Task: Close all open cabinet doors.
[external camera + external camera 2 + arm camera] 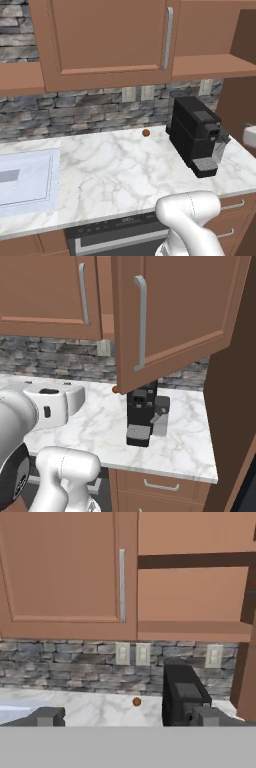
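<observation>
Hand view has the gripper (pixel 125 718) at its lower edge, its two dark fingertips (pixel 47 717) set wide apart with nothing between them, looking level across the marble counter (pixel 90 708) at the wall cabinets; I judge it is held back and free like this so it can line up on a door before pushing. Beyond the tips a small brown ball (pixel 136 701) lies on the counter just beside the black coffee machine (pixel 181 698), both close to the stone backsplash (pixel 60 667) with its pale wall sockets. Above them hangs the shut cabinet door (pixel 65 572), reddish-brown with a recessed flat panel and a long vertical silver bar handle (pixel 122 584) along its right edge, lying flush with the frame. To its right the cabinet stands open, showing a bare interior with a shelf (pixel 195 560). Its open cabinet door (pixel 170 316), seen from the right base view, swings out over the coffee machine toward the room, panel and handle facing the camera, and this door looks to be the one left to push closed. A white sink (pixel 27 182) sits at the counter's far left.
</observation>
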